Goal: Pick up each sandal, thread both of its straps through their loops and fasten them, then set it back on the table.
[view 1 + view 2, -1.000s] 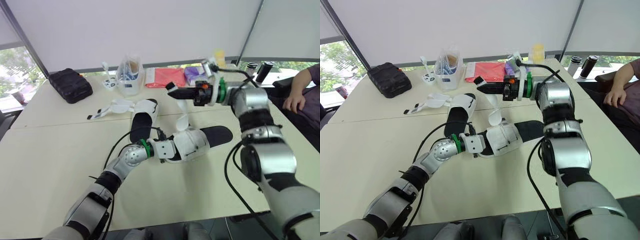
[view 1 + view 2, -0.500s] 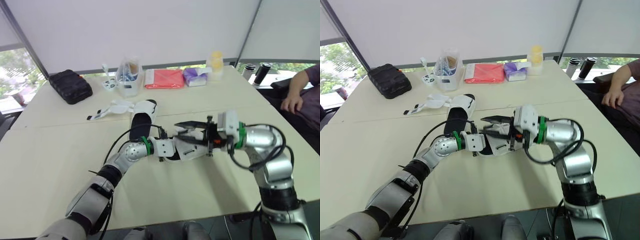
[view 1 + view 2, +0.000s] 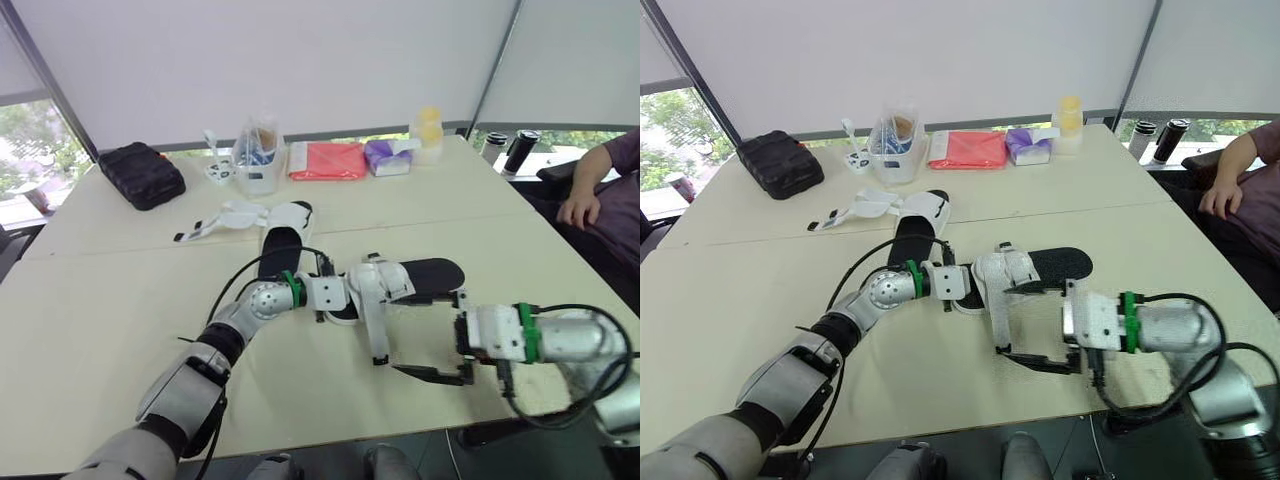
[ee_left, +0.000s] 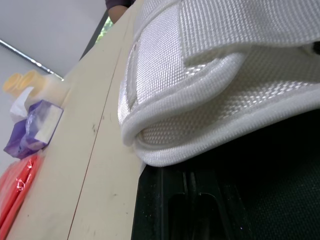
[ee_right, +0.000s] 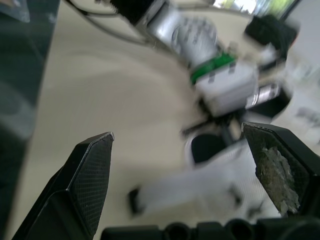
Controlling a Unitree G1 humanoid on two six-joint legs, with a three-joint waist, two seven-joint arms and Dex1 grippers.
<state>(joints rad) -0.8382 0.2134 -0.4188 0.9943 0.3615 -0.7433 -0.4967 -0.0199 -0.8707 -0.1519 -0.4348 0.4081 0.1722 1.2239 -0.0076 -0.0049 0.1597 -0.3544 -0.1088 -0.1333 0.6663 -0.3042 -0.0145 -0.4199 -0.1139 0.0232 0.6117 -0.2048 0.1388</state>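
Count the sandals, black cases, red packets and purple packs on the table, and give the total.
Sandals: 2 (near sandal, far sandal)
Black case: 1
Red packet: 1
Purple pack: 1
Total: 5

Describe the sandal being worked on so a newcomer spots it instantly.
On the cream table, look mid-table, at the end of the left arm. The sandal there runs crosswise, black footbed, one white strap trailing toward the open right gripper; the other sandal lies farther back, pointing away.

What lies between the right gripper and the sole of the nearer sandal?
Only the loose white strap of that sandal, hanging just before the open right gripper; otherwise bare table. The left eye view shows it.
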